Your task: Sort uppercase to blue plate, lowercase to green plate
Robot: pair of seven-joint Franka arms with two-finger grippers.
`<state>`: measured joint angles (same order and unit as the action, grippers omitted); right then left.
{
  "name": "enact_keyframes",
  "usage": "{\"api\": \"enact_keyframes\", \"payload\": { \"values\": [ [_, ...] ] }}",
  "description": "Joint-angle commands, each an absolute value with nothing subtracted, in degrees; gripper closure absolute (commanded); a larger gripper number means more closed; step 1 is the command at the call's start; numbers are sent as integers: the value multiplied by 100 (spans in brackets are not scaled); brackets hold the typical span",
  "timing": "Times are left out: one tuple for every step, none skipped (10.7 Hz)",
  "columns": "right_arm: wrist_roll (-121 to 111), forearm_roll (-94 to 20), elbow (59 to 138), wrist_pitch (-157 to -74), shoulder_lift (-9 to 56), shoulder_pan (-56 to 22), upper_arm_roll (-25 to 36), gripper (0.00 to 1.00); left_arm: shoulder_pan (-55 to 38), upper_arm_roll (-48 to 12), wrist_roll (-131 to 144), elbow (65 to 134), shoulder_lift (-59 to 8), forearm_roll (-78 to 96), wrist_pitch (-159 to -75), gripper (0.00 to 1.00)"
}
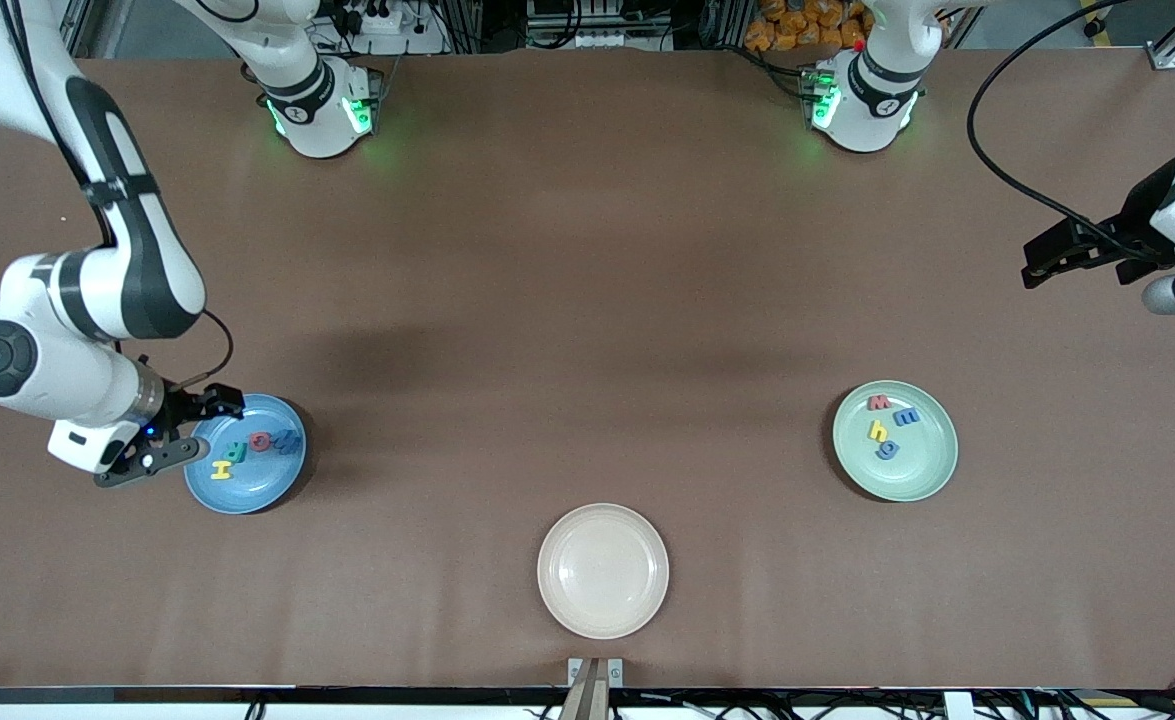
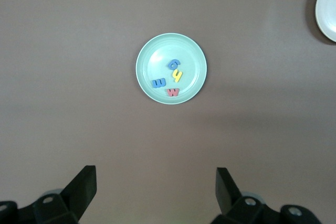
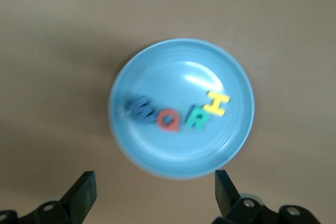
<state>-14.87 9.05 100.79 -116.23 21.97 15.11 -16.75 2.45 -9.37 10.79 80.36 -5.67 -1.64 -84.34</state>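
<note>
Both grippers are wide open and hold nothing. Your right gripper [image 1: 169, 432] hangs by the blue plate [image 1: 247, 490] near the worktop's right-arm edge; your left gripper [image 1: 1047, 262] waits, since all letters look sorted.

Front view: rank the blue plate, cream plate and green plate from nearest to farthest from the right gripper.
1. The blue plate, directly beside the right gripper, at the right arm's end of the table.
2. The cream plate, mid-table, nearest the front camera.
3. The green plate, toward the left arm's end. The left gripper waits there.
</note>
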Motion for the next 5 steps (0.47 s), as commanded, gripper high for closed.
{"api": "enact_keyframes", "payload": {
  "values": [
    [-1397,686,10545,-11242,1313,1286,-1505,0,299,-1037,1345,8139,-308,-299,-8279,0],
    [-1397,564,10556,-11085,1083,883,-1024,0,299,-1037,1319,8130,-308,-299,-8279,0],
    [-1432,319,10564,-10996,890,696,-741,0,299,-1037,1292,8130,-299,-299,-8279,0],
    [-1450,256,10564,-10917,679,546,-564,0,308,-1037,1205,8165,-247,-299,-8227,0],
    [-1398,246,10573,-10838,398,153,-241,0,308,-1046,1195,8339,-116,-299,-8192,0]
  ]
}}
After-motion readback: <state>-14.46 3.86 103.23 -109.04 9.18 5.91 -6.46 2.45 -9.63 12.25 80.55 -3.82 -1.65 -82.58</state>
